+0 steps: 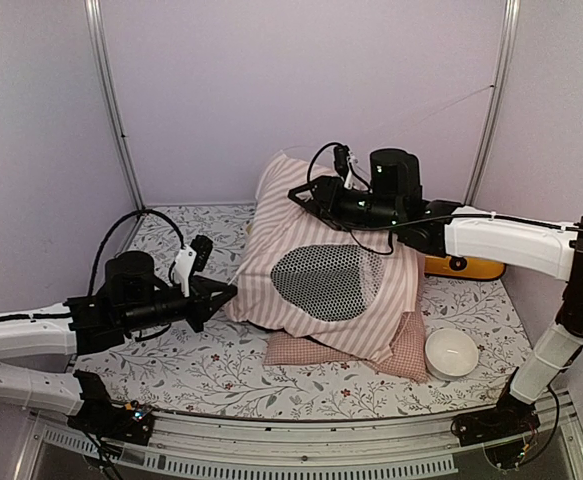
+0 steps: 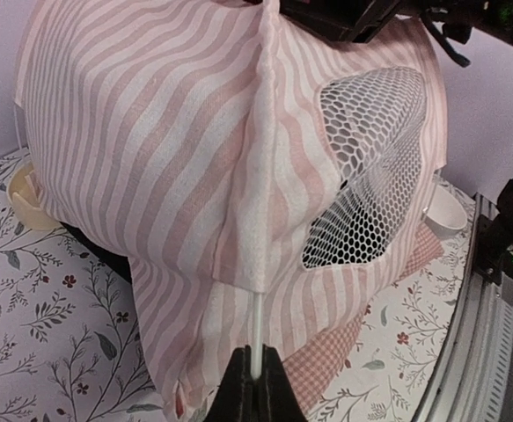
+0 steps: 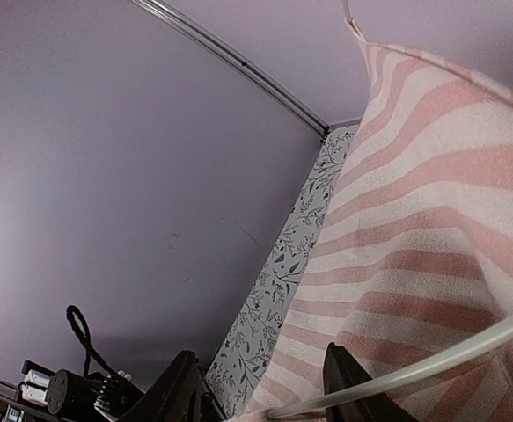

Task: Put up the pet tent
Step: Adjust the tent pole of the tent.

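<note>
Striped pet tent (image 1: 326, 280) hides most of the checked cushion (image 1: 296, 350) beneath.

You see the pet tent (image 1: 321, 270) covering most of the checked cushion (image 1: 408, 348), the right arm (image 1: 511, 245) hiding part of what may be an orange case (image 1: 468, 268), and the left wrist view cropping the tent's top.
</note>
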Available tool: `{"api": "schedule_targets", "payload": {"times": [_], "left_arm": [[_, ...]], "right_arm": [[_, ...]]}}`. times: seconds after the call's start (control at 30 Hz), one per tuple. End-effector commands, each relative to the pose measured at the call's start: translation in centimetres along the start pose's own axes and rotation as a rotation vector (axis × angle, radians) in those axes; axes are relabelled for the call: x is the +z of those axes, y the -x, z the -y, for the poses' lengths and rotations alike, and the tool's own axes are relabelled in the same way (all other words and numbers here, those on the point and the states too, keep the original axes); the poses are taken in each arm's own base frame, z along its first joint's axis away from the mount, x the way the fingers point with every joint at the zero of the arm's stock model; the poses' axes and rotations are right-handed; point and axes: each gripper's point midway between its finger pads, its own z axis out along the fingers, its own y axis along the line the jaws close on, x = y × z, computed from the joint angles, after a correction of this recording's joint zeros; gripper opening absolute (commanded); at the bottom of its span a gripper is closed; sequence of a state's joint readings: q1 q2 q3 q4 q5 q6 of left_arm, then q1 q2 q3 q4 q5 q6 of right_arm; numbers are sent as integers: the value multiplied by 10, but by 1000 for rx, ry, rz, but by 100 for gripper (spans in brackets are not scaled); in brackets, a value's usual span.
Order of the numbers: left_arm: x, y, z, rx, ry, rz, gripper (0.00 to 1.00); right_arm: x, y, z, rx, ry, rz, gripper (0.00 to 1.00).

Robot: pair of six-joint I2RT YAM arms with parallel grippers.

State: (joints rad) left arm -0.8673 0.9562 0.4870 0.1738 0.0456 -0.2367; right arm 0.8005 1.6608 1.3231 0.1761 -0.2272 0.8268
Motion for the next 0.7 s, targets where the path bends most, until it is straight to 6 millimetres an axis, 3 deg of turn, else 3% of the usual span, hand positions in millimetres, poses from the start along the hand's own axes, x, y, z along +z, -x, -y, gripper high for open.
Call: {"api": "schedule_targets", "payload": {"times": [0.0,0.23,0.33,0.57,0.67], "left_arm": [[2,4,5,-36,-37,26,0],[0,6,17,-62,-112,38,0],[-2,7,25,-59,-151,45,0],[-9,11,55,-11,-268,63,0],[-10,12,66,9,-309,68,0]], "right_arm": [[-13,-14,-24,-83,-14,-53,52],[-46,-42,-11,-132,-182,-70,54],[-57,-56,-24,-137,-166,-88,56],[-51,-114,-37,-117,-99,-246,56],[-40,-124,-43,-86,-37,-281,56]]}}
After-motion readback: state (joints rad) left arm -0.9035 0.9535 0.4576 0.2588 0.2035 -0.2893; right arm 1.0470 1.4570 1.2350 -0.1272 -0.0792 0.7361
